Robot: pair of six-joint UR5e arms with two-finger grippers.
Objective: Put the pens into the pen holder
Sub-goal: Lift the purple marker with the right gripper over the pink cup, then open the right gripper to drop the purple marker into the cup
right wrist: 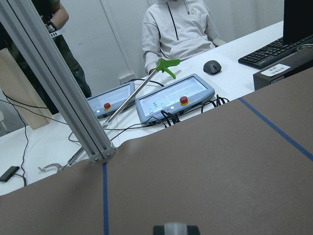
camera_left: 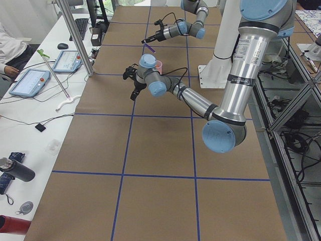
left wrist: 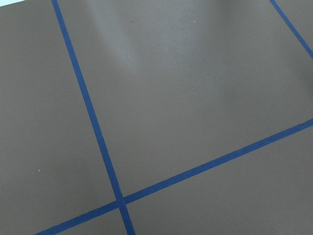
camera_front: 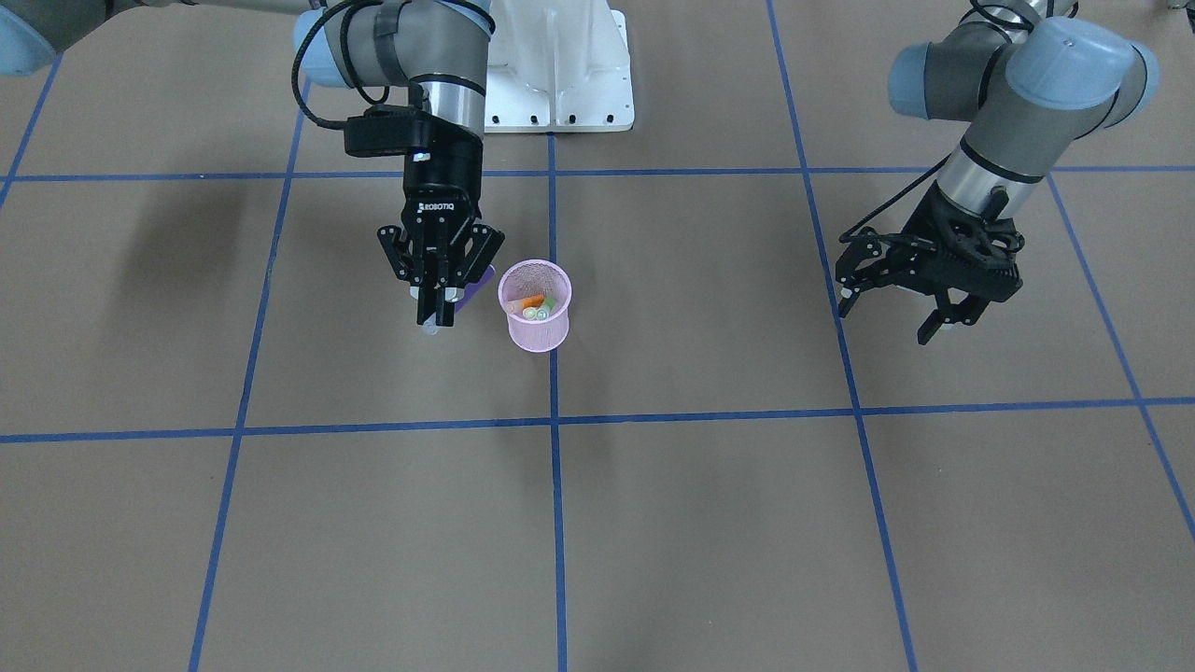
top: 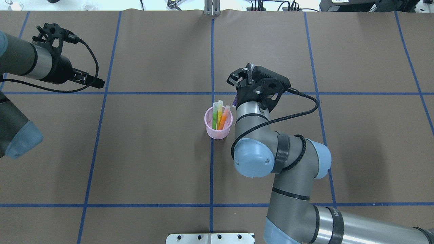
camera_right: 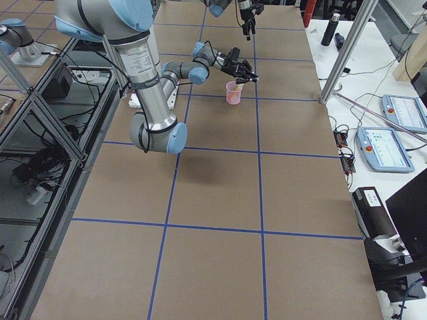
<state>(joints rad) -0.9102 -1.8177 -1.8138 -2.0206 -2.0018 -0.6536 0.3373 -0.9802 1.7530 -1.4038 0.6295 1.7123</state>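
Brown paper (camera_front: 700, 523) with blue tape lines covers the table. Right claw (camera_front: 436, 315) is clamped on a purple pen (camera_front: 482, 281), held at a slant just beside the cup (camera_front: 540, 334), on the robot's right of it. 3 pens (top: 219, 115) lean inside the cup. Left claw (camera_front: 889, 317) hangs spread and empty, well apart on the far side. My worry is that the slanted pen snags the rim or those 3 pens on the way in and tips the light cup.

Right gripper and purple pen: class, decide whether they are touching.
Touching. The exterior front-facing view shows the right gripper with jaws shut on the purple pen, its pale cap poking out below.
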